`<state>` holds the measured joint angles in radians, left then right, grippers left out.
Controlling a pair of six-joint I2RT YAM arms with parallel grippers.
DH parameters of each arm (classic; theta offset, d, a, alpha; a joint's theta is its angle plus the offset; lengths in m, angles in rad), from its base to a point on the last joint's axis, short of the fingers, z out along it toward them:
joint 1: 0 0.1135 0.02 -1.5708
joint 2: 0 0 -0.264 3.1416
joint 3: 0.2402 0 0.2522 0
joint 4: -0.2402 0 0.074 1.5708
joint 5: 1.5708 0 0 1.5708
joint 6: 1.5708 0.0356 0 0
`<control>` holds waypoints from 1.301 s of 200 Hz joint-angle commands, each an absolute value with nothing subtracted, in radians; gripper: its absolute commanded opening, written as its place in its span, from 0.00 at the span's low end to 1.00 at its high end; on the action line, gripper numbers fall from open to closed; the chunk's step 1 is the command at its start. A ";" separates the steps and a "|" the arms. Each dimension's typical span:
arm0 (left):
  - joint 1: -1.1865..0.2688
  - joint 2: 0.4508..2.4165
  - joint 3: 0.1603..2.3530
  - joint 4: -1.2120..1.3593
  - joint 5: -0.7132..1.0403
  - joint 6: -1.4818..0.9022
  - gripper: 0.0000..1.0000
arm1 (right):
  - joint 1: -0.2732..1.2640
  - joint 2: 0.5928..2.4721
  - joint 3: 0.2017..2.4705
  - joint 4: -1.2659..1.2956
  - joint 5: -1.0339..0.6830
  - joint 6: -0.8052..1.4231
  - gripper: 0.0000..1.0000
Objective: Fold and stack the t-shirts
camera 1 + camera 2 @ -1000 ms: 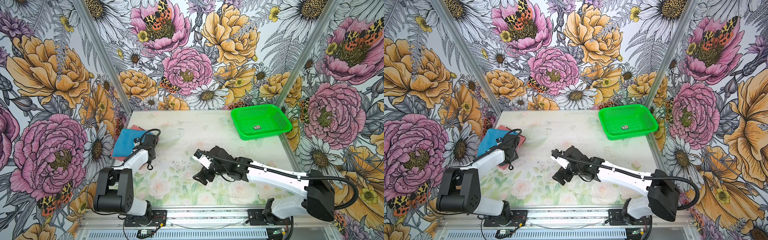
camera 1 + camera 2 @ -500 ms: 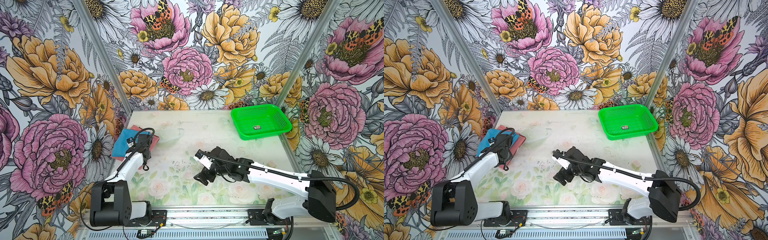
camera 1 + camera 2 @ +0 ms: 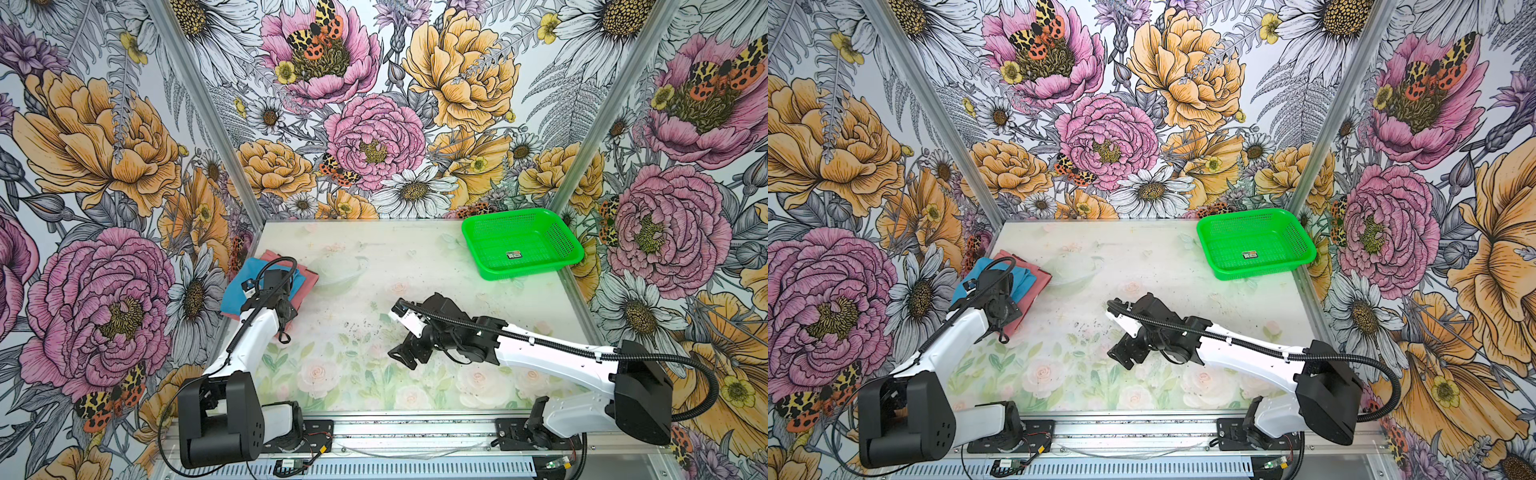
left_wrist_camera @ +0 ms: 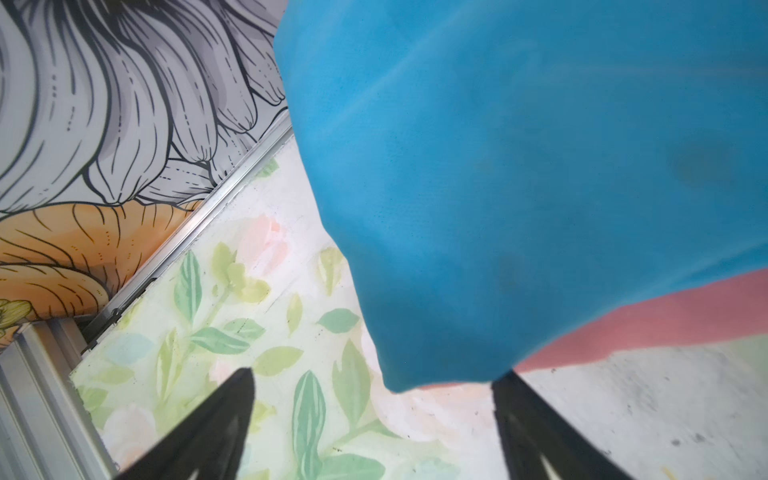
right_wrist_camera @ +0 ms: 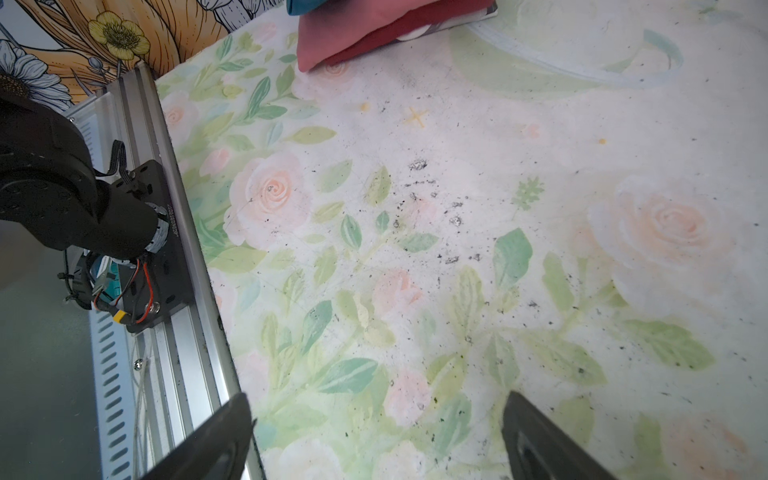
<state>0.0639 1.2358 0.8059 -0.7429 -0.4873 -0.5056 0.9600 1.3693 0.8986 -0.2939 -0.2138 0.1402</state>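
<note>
A folded sky-blue t-shirt [image 3: 237, 293] [image 3: 966, 286] lies on a folded salmon-pink t-shirt [image 3: 306, 281] [image 3: 1037, 284] at the table's left edge, in both top views. My left gripper [image 3: 277, 305] [image 3: 998, 305] hovers over the stack's near side. In the left wrist view it [image 4: 376, 372] is open, with a corner of the blue shirt [image 4: 519, 187] just beyond its fingertips and the pink shirt [image 4: 665, 320] showing underneath. Nothing sits between its fingers. My right gripper [image 3: 409, 355] [image 3: 1127, 353] [image 5: 378, 395] is open over the bare middle of the table.
A green mesh basket [image 3: 511, 212] [image 3: 1246, 214] stands at the back right, holding only a small label. The floral left wall and its metal rail [image 4: 216, 199] run close beside the stack. The left arm's base [image 5: 62, 187] sits on the front rail.
My left gripper has gone from shut to open at the stack, letting go of the blue shirt, and its arm swung slightly left. The right arm has barely moved.
</note>
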 commanded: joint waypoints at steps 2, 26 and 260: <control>0.019 1.139 0.880 -0.770 -0.461 -0.461 0.99 | 0.949 1.379 0.906 -0.261 -0.235 0.134 0.95; 0.033 1.093 0.947 -0.777 -0.440 -0.406 0.99 | 0.947 1.395 0.926 -0.261 -0.244 0.127 0.95; 0.113 1.199 0.962 -0.461 -0.068 -0.404 0.99 | 0.951 1.424 0.987 -0.275 -0.292 0.131 0.96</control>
<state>0.1078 1.2171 0.8837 -0.4564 -0.1265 -0.4824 0.9493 1.4216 0.9382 -0.2943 -0.2642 0.1402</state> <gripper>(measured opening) 0.988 0.955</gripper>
